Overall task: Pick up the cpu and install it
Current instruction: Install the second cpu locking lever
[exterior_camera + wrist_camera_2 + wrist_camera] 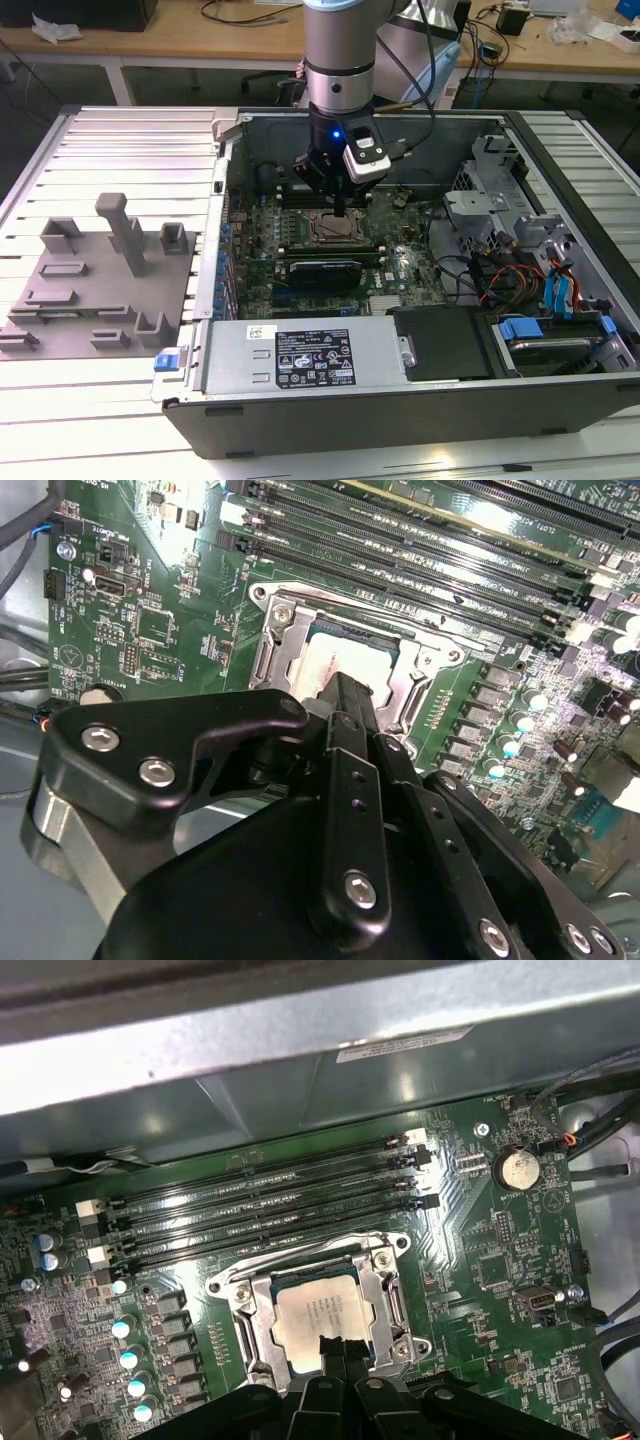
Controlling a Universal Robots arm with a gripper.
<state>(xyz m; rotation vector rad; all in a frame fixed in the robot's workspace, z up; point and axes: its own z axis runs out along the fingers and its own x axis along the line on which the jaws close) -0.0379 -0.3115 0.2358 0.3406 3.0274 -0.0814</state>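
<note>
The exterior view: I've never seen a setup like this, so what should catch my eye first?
An open computer case lies on a slatted table, with the robot arm reaching down into it. Its gripper hangs just over the silvery cpu, which sits in the motherboard socket. Grey fixture blocks stand at the exterior view's left.

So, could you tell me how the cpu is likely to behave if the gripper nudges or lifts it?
The cpu looks like a thin flat metal-topped square, so probably stiff and light. Its smooth top may be slippery. Lying flat inside the socket frame, with the gripper just above, it seems unlikely to tip or slide.
</note>
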